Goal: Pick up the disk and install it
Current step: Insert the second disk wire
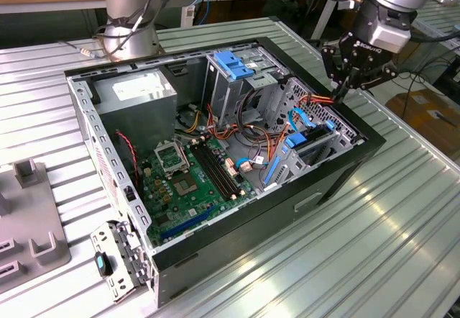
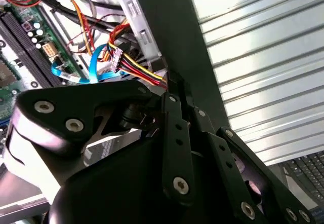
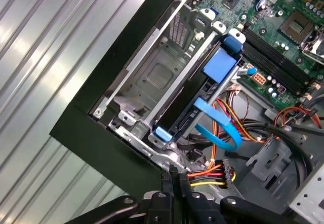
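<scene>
The disk (image 3: pixel 188 113) stands on edge in the low bay at the case's corner, its blue carrier rails (image 3: pixel 220 65) showing along its side; in the exterior view the disk (image 1: pixel 314 147) sits at the case's right end. My gripper (image 1: pixel 339 93) hangs over that end of the case, just above the rim. In both wrist views its fingertips (image 3: pixel 174 176) are pressed together on a bundle of red, yellow and black wires (image 3: pixel 202 175) that ends in a pale connector (image 2: pixel 117 57). The bundle (image 2: pixel 139 68) meets the gripper (image 2: pixel 169 79) at the tips.
The open black computer case (image 1: pixel 338 181) lies on a ribbed metal table (image 1: pixel 402 246). Inside are the motherboard (image 1: pixel 194 174), a power supply (image 1: pixel 136 91), a tall drive cage with a blue bracket (image 1: pixel 233 62) and a curved blue cable (image 3: pixel 218 133). A grey fixture (image 1: pixel 29 217) is at the exterior view's left.
</scene>
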`<state>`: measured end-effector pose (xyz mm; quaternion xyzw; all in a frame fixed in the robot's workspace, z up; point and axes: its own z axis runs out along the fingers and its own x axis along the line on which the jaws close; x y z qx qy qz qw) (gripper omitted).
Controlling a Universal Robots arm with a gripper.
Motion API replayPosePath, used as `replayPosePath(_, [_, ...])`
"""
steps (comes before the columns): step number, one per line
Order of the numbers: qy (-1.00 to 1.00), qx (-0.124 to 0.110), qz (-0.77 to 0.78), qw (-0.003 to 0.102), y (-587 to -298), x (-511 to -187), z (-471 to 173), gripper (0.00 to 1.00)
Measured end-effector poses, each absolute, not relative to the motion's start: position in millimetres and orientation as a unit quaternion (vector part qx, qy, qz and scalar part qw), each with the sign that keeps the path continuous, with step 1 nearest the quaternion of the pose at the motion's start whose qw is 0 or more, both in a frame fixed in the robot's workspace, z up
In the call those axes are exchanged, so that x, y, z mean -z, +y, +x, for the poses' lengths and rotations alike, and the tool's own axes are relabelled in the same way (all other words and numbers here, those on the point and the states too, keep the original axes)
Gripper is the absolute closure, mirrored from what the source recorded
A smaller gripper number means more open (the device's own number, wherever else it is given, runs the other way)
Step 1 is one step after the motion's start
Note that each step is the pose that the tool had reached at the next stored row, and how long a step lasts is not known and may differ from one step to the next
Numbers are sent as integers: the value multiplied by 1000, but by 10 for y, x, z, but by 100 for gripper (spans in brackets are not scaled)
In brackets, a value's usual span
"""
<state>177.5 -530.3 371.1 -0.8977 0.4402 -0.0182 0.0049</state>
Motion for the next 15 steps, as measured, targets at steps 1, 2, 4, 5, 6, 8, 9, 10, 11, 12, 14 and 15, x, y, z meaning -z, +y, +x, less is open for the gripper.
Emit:
replayPosePath(1, [440, 18, -898, 5, -5303, -3712, 1736, 84])
replayPosePath(2, [441, 18, -898, 5, -5304, -3710, 1699, 84])
replayPosePath(4, [441, 18, -897, 5, -5305, -3709, 1665, 84])
replayPosePath(5, [442, 18, -897, 5, -5306, -3708, 1651, 84])
replayPosePath(6, [443, 18, -896, 5, -5306, -3705, 1629, 84])
replayPosePath(8, [446, 18, -895, 5, -5307, -3698, 1618, 84])
replayPosePath(9, [452, 18, -892, 4, -5306, -3695, 1618, 84])
replayPosePath(10, [457, 19, -889, 4, -5306, -3692, 1617, 84])
replayPosePath(11, [462, 19, -887, 4, -5305, -3689, 1616, 84])
replayPosePath(12, [467, 19, -884, 4, -5305, -3683, 1616, 84])
replayPosePath(14, [478, 19, -878, 3, -5306, -3673, 1616, 84])
replayPosePath(15, [484, 19, -875, 3, -5306, -3669, 1616, 84])
